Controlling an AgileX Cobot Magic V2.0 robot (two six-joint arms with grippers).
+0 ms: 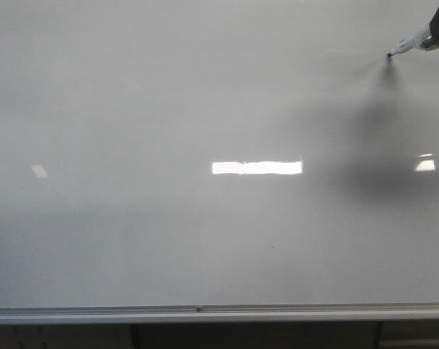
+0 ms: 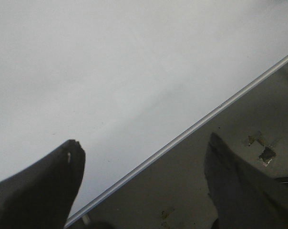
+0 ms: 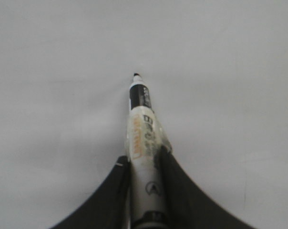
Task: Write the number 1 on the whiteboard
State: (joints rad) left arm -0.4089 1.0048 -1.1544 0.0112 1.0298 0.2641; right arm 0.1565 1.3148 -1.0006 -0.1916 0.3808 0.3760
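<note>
The whiteboard (image 1: 168,233) fills the front view, glossy white with a silver-grey frame (image 1: 205,313) along its near edge. My right gripper (image 3: 143,158) is shut on a white marker pen (image 3: 143,138), uncapped, its black tip (image 3: 136,75) pointing at the board. In the front view the pen (image 1: 408,45) enters at the far right, its tip at or just above the surface, meeting its shadow. No black stroke of the number 1 shows. My left gripper (image 2: 144,160) is open and empty over the board's frame edge (image 2: 191,131); it is out of the front view.
Bright rectangular light reflections (image 1: 256,167) lie on the board. A dark shadow of the right arm (image 1: 383,145) falls at the right. Past the frame in the left wrist view is a darker surface with small scraps (image 2: 265,155).
</note>
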